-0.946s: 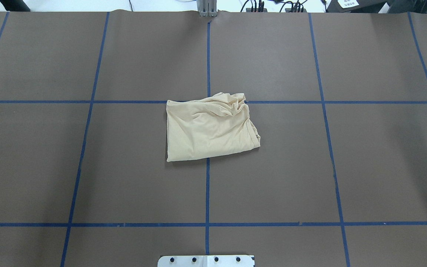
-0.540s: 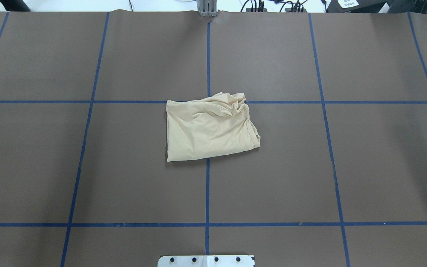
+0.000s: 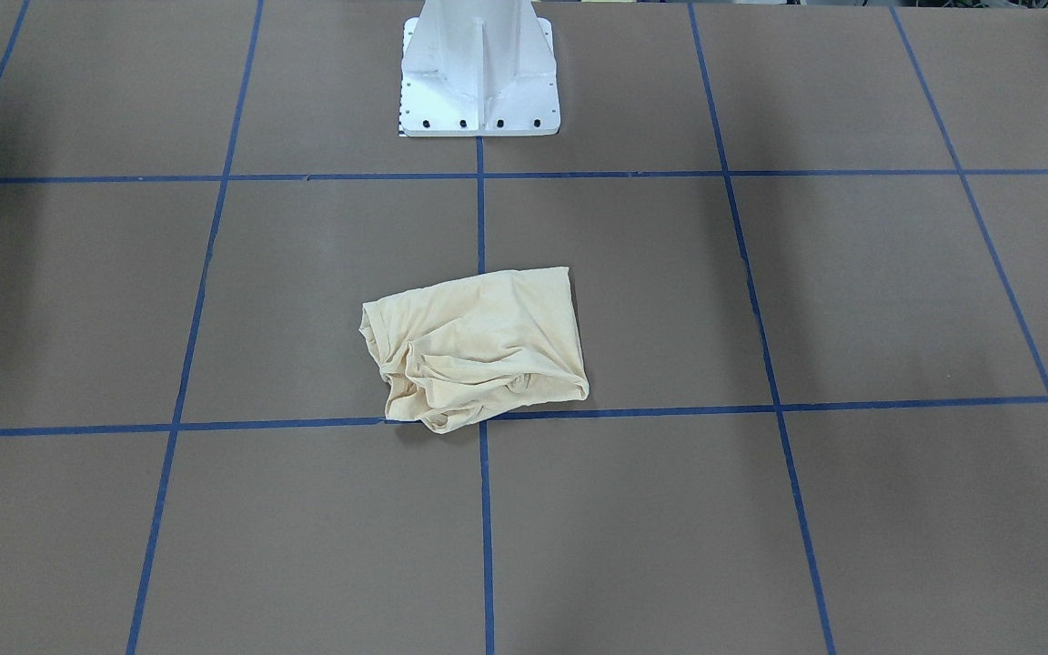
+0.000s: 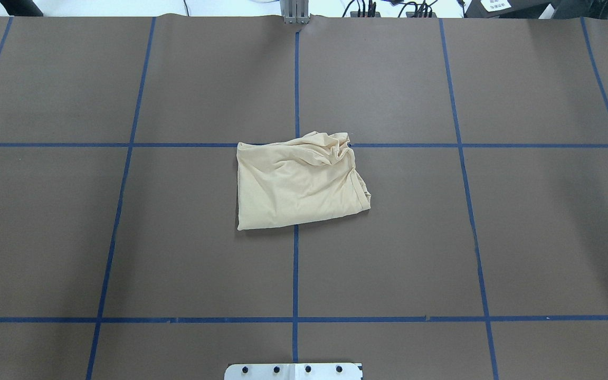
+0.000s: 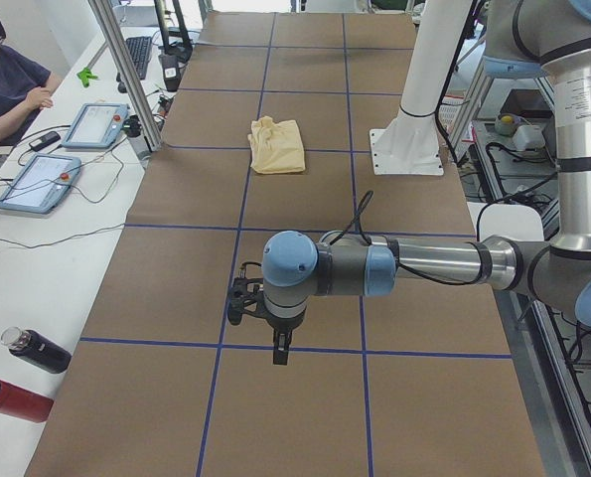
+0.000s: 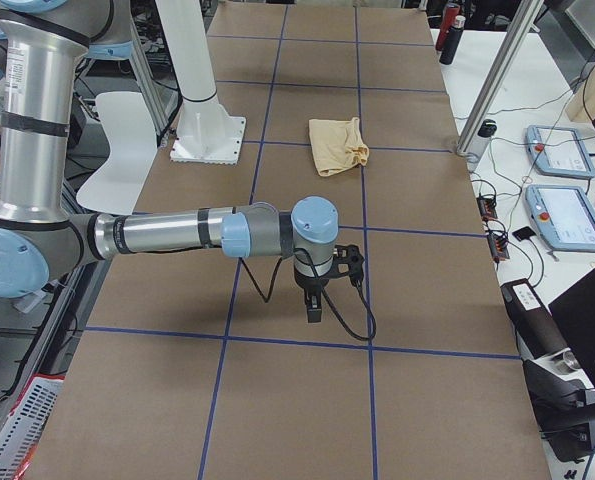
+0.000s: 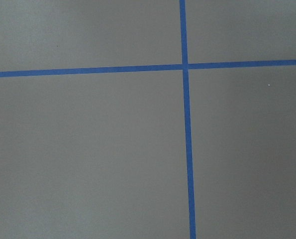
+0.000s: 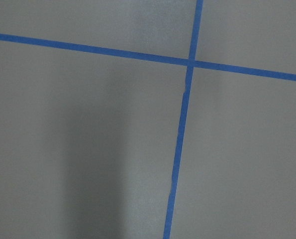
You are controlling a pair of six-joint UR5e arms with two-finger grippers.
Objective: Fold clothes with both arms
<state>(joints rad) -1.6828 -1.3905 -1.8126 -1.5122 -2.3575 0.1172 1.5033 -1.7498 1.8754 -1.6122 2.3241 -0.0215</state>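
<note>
Left gripper (image 5: 278, 353) and right gripper (image 6: 315, 308), black two-finger pincers, point down over the brown paper-covered table (image 4: 441, 237). Only side views show them, so I cannot tell whether they are open or closed. The folded, rumpled pale cream-yellow soft-fabric T-shirt (image 4: 298, 184) lies at the table's middle, apparently well apart from both.

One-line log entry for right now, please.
cream shirt: folded bundle, mid table, untouched | left gripper: away from shirt, jaw state unclear | right gripper: away from shirt, jaw state unclear
</note>
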